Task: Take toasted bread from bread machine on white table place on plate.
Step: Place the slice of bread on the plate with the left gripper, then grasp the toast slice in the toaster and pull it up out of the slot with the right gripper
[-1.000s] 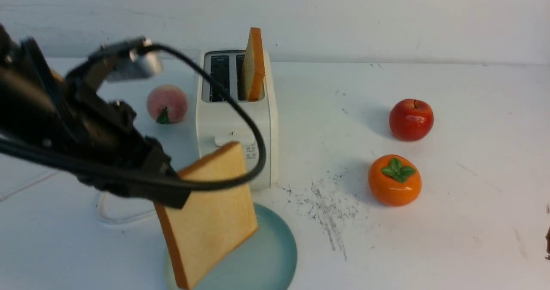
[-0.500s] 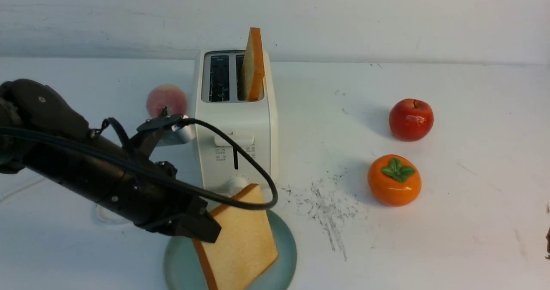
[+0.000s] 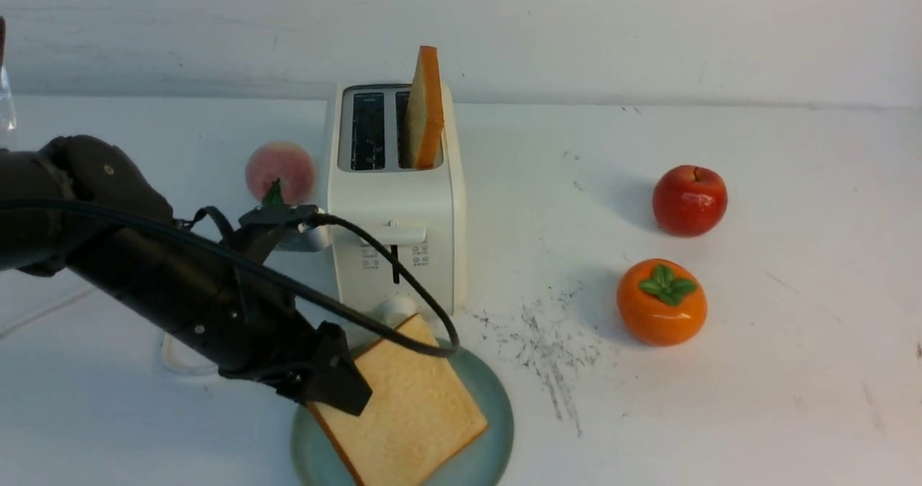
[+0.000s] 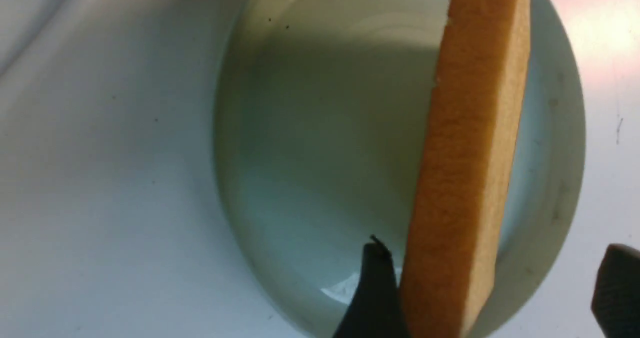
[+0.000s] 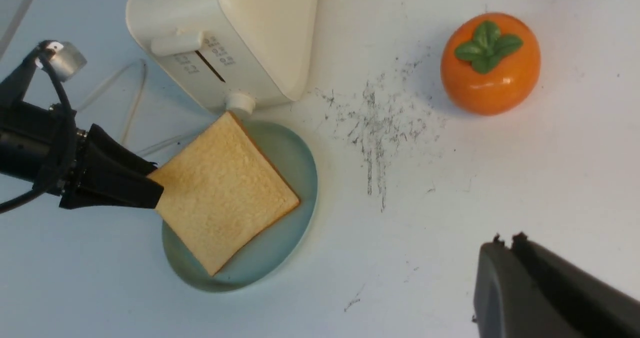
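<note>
The left end effector [image 3: 344, 394] is released. In the left wrist view one dark finger [image 4: 375, 288] touches the face of the square golden-tan toast slice [image 3: 403, 414], and the other finger stands well apart from it. That slice rests tilted on the round pale blue-green plate [image 3: 481, 379], just in front of the cream-white boxy toaster [image 3: 392, 212].

The second toast slice [image 3: 425, 108] stands upright in the toaster's slot on the robot's right. Its broad faces run front to back and its crust edge points up.

From the left end effector it lies up, behind and slightly to the right, so I judge the left arm the nearer one. The right end effector [image 5: 545, 288] hangs over the white scuffed surface [image 3: 756, 371] well off to the right. It is closed.
</note>
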Robot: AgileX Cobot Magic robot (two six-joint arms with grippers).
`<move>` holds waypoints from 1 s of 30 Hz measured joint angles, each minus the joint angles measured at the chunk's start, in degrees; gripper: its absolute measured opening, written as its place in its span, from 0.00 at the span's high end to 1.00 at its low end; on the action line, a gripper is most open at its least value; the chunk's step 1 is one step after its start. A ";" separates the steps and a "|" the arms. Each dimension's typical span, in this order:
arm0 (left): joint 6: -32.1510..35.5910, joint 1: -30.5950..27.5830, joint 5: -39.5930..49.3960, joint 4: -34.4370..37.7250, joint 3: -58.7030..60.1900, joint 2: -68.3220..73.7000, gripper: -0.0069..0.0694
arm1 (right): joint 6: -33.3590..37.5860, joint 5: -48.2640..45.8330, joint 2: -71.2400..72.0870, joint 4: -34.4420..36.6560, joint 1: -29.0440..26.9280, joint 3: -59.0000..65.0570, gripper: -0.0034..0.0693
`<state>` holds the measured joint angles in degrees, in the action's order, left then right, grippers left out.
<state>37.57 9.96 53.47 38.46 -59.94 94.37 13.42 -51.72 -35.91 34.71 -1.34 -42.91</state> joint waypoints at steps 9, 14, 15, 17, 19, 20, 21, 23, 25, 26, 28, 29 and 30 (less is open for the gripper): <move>-20.95 0.00 8.78 -17.26 -12.34 -0.22 0.28 | 3.52 -0.06 -11.87 0.27 0.00 -10.79 0.91; -25.74 0.00 15.15 -21.80 -15.87 -3.85 0.66 | 7.16 0.27 -21.60 4.11 2.24 -17.35 0.90; -26.06 0.00 15.71 -22.08 -15.96 -4.45 0.72 | 7.66 0.55 -22.78 4.92 3.44 -18.10 0.89; -27.26 0.00 16.43 -22.44 -16.00 -6.78 0.90 | 8.66 2.17 -27.34 6.09 7.44 -20.88 0.89; -28.82 0.00 16.61 -22.66 -16.00 -9.12 0.93 | 8.77 3.93 -31.78 6.17 12.05 -23.70 0.88; -29.65 0.00 16.54 -22.73 -15.41 -11.41 0.93 | 8.69 5.04 -34.55 5.95 14.79 -25.48 0.87; -29.80 0.00 16.54 -22.73 -15.29 -11.41 0.93 | 8.58 5.27 -35.02 5.82 15.67 -25.80 0.87; -30.76 0.00 16.70 -22.73 -13.24 -16.91 0.93 | 8.18 7.27 -40.68 4.75 20.37 -29.84 0.84; -31.16 0.00 16.83 -22.73 -11.12 -21.49 0.93 | 8.11 8.96 -45.32 3.81 23.02 -33.67 0.80; -31.47 0.00 16.98 -22.73 -10.10 -23.68 0.93 | 8.11 9.64 -47.13 3.36 23.97 -35.27 0.78; -31.99 0.00 17.04 -22.73 -7.84 -28.32 0.93 | 8.11 10.97 -50.70 2.46 25.47 -38.58 0.72; -32.64 0.00 16.67 -22.84 -5.65 -32.64 0.93 | 8.11 12.05 -53.37 1.84 26.32 -41.10 0.66; -33.34 0.00 16.30 -22.84 -4.06 -35.84 0.93 | 8.11 13.46 -55.99 1.72 26.77 -43.51 0.61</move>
<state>4.23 9.96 69.77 15.62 -64.00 58.53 21.53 -38.26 -91.90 36.43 25.43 -86.42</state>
